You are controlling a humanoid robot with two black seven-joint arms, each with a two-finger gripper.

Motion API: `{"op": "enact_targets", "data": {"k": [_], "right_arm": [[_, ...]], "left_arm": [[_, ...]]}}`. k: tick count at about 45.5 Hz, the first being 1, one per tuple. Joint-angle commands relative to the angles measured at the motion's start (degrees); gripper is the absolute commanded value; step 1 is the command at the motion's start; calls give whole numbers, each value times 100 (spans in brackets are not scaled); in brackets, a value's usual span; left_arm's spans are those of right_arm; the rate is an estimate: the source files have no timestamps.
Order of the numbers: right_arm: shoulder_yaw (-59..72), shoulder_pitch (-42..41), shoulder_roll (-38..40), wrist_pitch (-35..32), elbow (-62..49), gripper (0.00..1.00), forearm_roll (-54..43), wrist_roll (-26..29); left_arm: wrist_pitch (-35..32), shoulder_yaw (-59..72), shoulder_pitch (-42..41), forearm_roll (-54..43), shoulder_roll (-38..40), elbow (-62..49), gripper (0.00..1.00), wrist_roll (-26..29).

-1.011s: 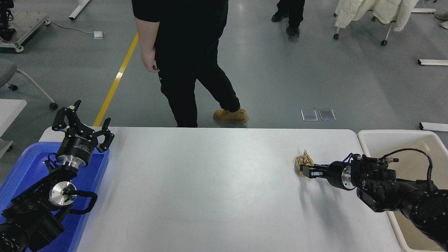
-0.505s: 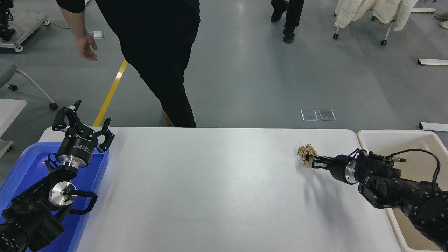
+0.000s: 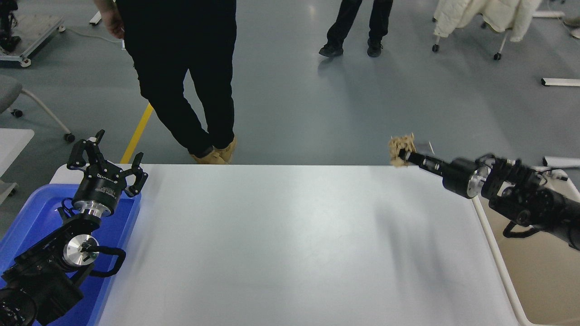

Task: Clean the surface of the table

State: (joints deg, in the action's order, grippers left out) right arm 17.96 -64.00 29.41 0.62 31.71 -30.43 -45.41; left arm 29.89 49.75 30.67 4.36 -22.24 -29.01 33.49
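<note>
The big white smooth table surface (image 3: 281,244) is lying flat in the middle. The left gripper (image 3: 105,160) is sitting spread open. The right gripper (image 3: 403,156) is pinching a crumpled tan paper wad (image 3: 400,146) far right – light, soft, easy to squash.

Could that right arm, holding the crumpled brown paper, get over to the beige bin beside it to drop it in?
Probably yes. The right tool grips the crumpled brown paper wad raised clear of the white table surface, and the shallow beige bin lies open just beside the arm, with nothing seen between them.
</note>
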Motion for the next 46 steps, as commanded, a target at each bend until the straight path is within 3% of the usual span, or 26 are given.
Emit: {"op": "enact_targets", "data": {"k": [1, 6, 27, 46], "right_arm": [[-1409, -227, 856, -528, 125, 0, 28, 32], [-1655, -236, 970, -616, 2, 0, 28, 225], [-1664, -104, 856, -704, -2028, 0, 37, 2185], [-1612, 739, 575, -686, -3013, 0, 28, 3723]], "left_arm": [[-1, 0, 0, -5, 1, 0, 100, 0], [8, 0, 0, -5, 1, 0, 100, 0], [8, 0, 0, 3, 1, 0, 100, 0], [8, 0, 0, 3, 1, 0, 100, 0]]}}
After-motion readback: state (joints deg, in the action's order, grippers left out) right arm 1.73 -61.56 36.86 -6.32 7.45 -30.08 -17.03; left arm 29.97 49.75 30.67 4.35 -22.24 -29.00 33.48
